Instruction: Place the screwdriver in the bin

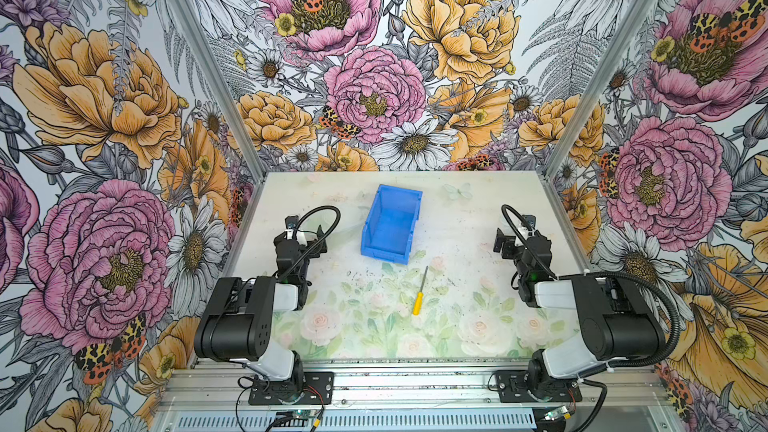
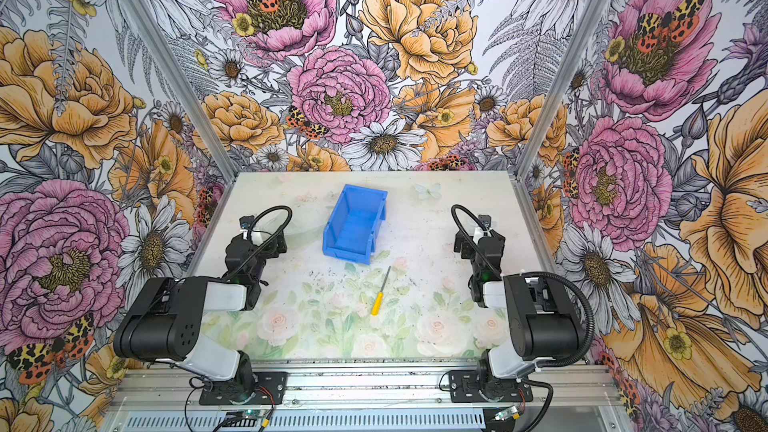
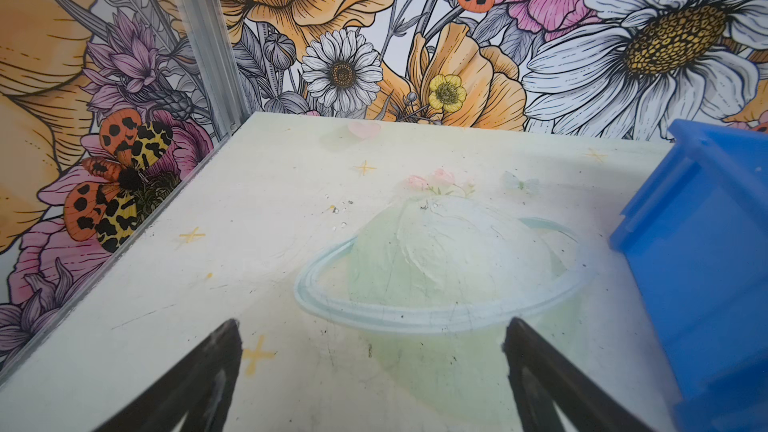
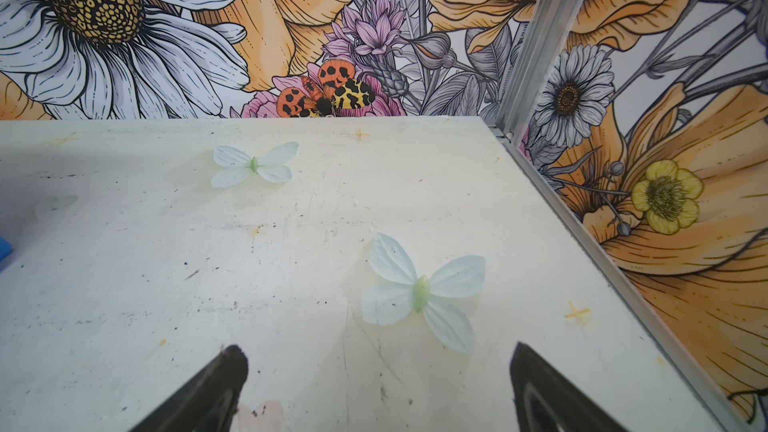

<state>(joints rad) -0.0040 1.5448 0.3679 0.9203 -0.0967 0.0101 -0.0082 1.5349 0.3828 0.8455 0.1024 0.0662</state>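
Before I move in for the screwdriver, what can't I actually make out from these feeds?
- Tip type of the screwdriver: too small to read in both top views.
- The screwdriver up close: it lies outside both wrist views.
- Inside of the bin, left wrist view: only an outer wall shows, cut off by the frame edge.
- The bin, right wrist view: just a blue sliver at the frame edge.

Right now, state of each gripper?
left gripper: open, holding nothing.
right gripper: open, holding nothing.
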